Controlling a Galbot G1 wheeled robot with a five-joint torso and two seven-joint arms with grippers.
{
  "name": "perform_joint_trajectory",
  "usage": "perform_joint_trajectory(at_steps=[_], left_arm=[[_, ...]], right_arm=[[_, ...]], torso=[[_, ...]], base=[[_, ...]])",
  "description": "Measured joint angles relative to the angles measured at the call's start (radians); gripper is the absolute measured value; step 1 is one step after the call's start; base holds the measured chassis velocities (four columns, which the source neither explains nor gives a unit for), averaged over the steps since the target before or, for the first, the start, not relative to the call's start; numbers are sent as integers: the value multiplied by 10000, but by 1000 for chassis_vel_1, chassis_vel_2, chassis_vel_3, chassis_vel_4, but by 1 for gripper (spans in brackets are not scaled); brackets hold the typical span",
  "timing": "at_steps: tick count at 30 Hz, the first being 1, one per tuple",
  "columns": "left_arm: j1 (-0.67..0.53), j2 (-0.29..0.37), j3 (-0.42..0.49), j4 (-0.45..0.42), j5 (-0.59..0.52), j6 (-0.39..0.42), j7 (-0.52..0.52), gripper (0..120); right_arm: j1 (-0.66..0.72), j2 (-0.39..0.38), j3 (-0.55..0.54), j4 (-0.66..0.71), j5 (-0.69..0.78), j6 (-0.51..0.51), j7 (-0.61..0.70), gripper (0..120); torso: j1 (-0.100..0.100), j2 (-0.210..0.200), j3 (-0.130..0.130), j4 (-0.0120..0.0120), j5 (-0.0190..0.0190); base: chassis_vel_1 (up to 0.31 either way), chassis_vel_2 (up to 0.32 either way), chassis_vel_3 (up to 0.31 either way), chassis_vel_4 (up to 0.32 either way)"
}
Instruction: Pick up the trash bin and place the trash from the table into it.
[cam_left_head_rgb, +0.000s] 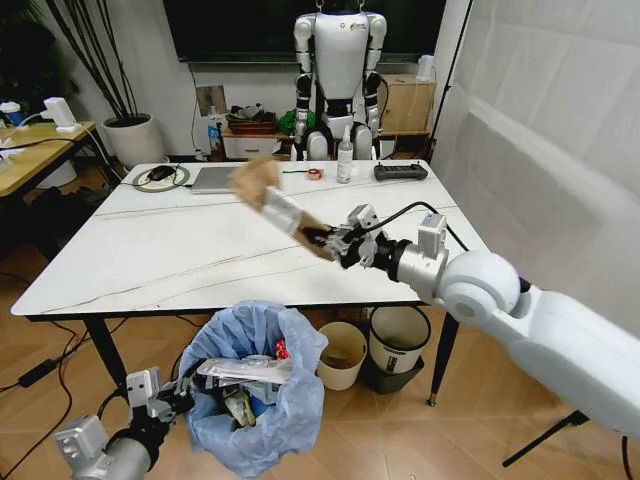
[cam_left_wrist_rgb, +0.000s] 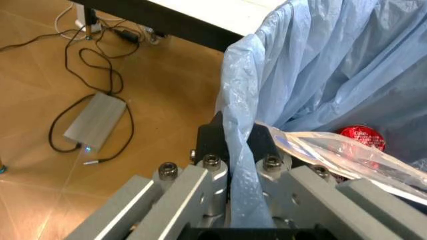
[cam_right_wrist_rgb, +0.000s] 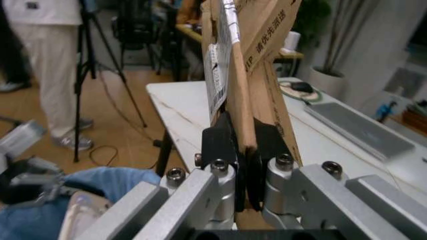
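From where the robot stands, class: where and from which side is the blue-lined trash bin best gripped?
At the bag-covered rim on the robot's own near left side. The trash bin sits low before the table; its thin lip fits between pads, as the left gripper shows.

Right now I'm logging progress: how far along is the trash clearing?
Nearly done. Done: the left tool holds the bin by its bag below the table edge, with a red can and wrappers inside. In hand: the right tool grips torn cardboard above the table. Left: dropping it in; no other litter visible on the table.
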Motion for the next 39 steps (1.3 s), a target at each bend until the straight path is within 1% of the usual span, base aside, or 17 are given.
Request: perform_joint_trajectory(at_steps=[1, 3, 5, 6, 7, 9, 12, 14, 18, 22, 26, 28, 29, 32, 34, 35, 39], left_arm=[[0, 0, 0, 0, 0, 0, 0, 0], [14, 37, -13, -100, -146, 104, -183, 0], [15, 58, -13, -175, -224, 168, -282, 0], [13, 89, -18, -265, -272, 242, -407, 0], [13, 89, -18, -265, -272, 242, -407, 0], [-12, 130, -31, -349, -301, 332, -553, 0], [-58, 170, -37, -367, -298, 362, -623, 0], [-67, 177, -34, -376, -290, 366, -626, 0], [-116, 181, -20, -383, -199, 372, -626, 0], [-112, 193, -27, -383, -148, 373, -625, 0], [-145, 199, -40, -353, -41, 373, -651, 0], [-203, 188, 4, -296, 34, 393, -680, 0], [-203, 188, 4, -296, 34, 393, -680, 0], [-291, 195, 48, -275, 64, 465, -741, 0], [-345, 205, 59, -268, 66, 482, -751, 0], [-391, 208, 69, -254, 66, 494, -758, 0], [-423, 203, 99, -238, 64, 499, -762, 0]], right_arm=[[0, 0, 0, 0, 0, 0, 0, 0], [676, -214, -619, 361, -390, -46, -296, 0], [1033, -283, -956, 563, -472, -278, -339, 0], [1416, -347, -1347, 777, -467, -528, -319, 0], [1416, -347, -1347, 777, -467, -528, -319, 0], [2092, -465, -2150, 1029, -402, -889, -205, 0], [2910, -537, -3070, 1250, 127, -1735, 58, 0], [3090, -540, -3296, 1302, 331, -1985, 128, 0], [4322, -336, -4137, 1515, 947, -2854, 191, 0], [5144, -314, -4617, 1748, 1293, -3100, 177, 0], [6301, -391, -5433, 1953, 1752, -3542, 302, 0], [6891, -285, -5916, 1952, 2207, -3895, 703, 0], [6891, -285, -5916, 1952, 2207, -3895, 703, 0], [7820, 66, -6714, 1941, 2877, -4026, 1342, 0], [8153, 302, -6967, 1930, 3144, -4031, 1560, 0], [8274, 483, -7045, 1883, 3304, -4031, 1730, 0], [8230, 660, -7072, 1819, 3462, -4030, 1988, 0]], torso=[[0, 0, 0, 0, 0], [0, 0, 0, 0, -3], [0, 0, 1, 1, 0], [0, 0, 1, 0, -1], [0, 0, 1, 0, -1], [0, 0, 1, 0, -1], [0, 0, 1, 0, -2], [0, 0, 1, 0, -3], [0, 0, 1, 0, -1], [0, 0, 1, 1, -2], [0, 0, 1, -1, -2], [0, 0, 0, -3, -3], [0, 0, 0, -3, -3], [0, 0, 1, -1, -3], [0, 0, 1, 0, -4], [0, 0, 1, 1, -4], [0, -1, 1, 2, -4]], base=[[0, 0, 0, 0], [0, 0, 0, 0], [0, 0, 0, 0], [0, 0, 0, 0], [0, 0, 0, 0], [0, 0, 0, 0], [0, 0, 0, 0], [0, 0, 0, 0], [0, 0, 0, 0], [0, 0, 0, 0], [0, 0, 0, 0], [0, 0, 0, 0], [0, 0, 0, 0], [0, 0, 0, 0], [0, 0, 0, 0], [0, 0, 0, 0], [0, 0, 0, 0]])
